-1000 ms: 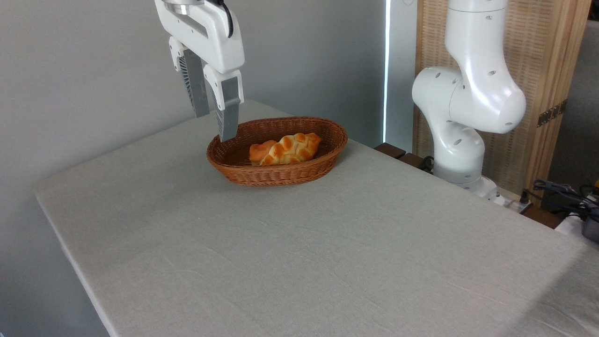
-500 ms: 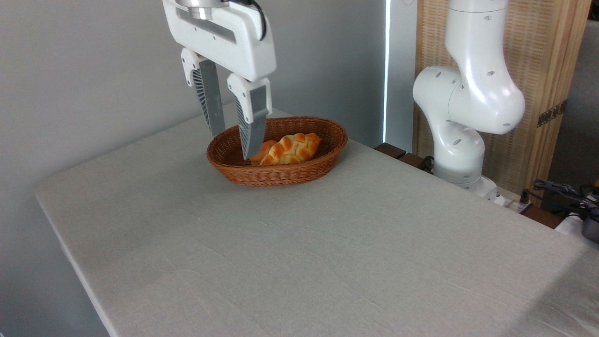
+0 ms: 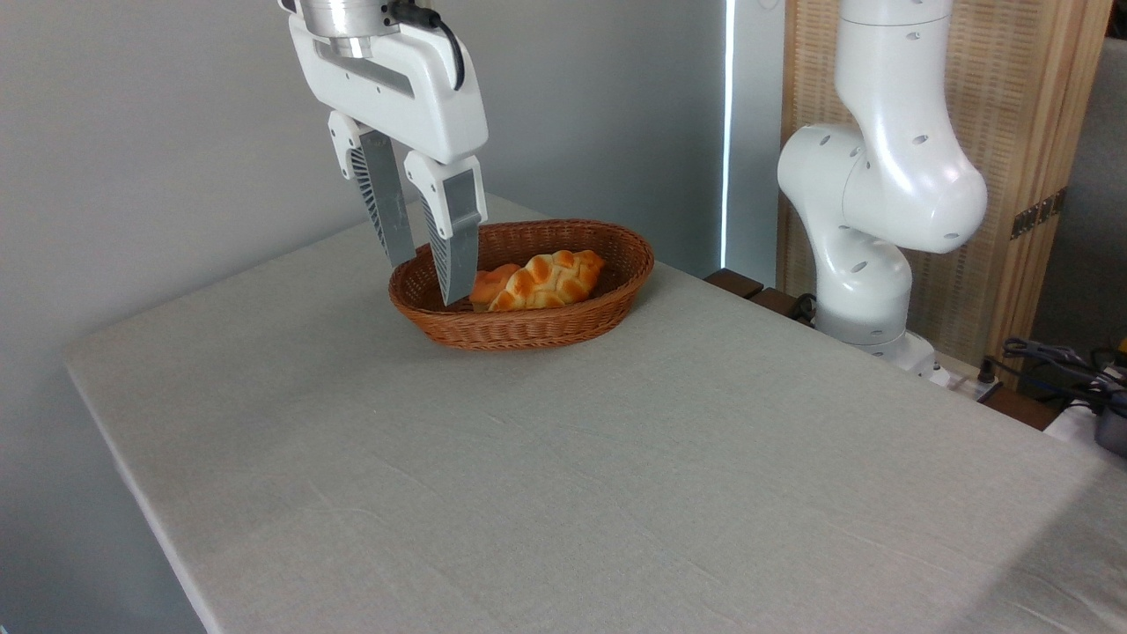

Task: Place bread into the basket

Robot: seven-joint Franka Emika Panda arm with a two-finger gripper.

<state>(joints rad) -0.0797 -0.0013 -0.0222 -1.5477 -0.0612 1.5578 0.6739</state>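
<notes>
Change: against half a second ago, the gripper has drawn back toward 9 o'clock and sunk slightly; a second ago it stood further left and higher, so it has swung in over the basket and is now easing out again.
Claw state: released, the two fingers parted with a clear gap between them, nothing held.
Bread: the braided bread lies inside the basket, lengthwise, toward its 3 o'clock half; unmoved across all three views.
Second piece: a smaller plain orange bread piece lies just beside the loaf at its 9 o'clock end, also in the basket.
Gripper and basket: the nearer fingertip hangs over the basket's 9 o'clock end, beside the small piece; whether it touches anything cannot be told.
Meaning for the task: judged complete, with the loaf resting in the basket and the claw empty; only withdrawal appears to remain.
Surface: table under a pale grey-green cloth, lightly creased; the basket sits at its 12 o'clock end.
Room: grey wall behind; arm base at 3 o'clock, before a woven wooden screen; cables at the far right.
</notes>
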